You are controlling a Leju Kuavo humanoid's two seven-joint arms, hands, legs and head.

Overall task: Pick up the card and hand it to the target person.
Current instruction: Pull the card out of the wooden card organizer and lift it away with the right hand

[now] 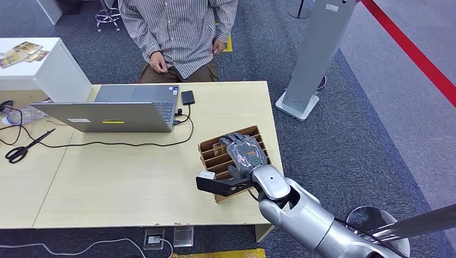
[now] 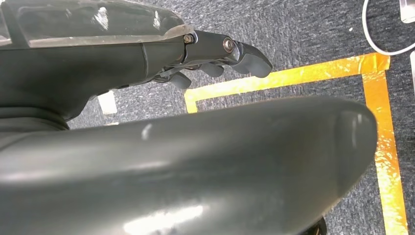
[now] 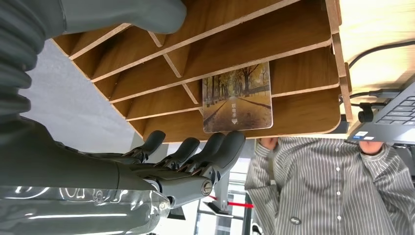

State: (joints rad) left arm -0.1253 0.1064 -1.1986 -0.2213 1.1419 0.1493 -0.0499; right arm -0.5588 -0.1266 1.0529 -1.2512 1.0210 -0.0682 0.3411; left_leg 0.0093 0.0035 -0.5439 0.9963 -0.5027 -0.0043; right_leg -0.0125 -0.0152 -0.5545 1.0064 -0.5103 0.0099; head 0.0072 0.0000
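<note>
Desk-top rack (image 1: pixel 215 156) holds the card (image 3: pixel 238 98); right hand (image 3: pixel 195 156), apparently empty, fingers apart beside it.

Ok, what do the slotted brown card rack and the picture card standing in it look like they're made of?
The slotted brown card rack looks like thin cut wood board, matte: grain on the faces and paler raw edges. The picture card printed with an autumn tree avenue seems glossy plastic or coated card stock; its rounded corners and flat stiffness suggest plastic, but that stays open. The right hand's fingertips sit at its edge.
</note>
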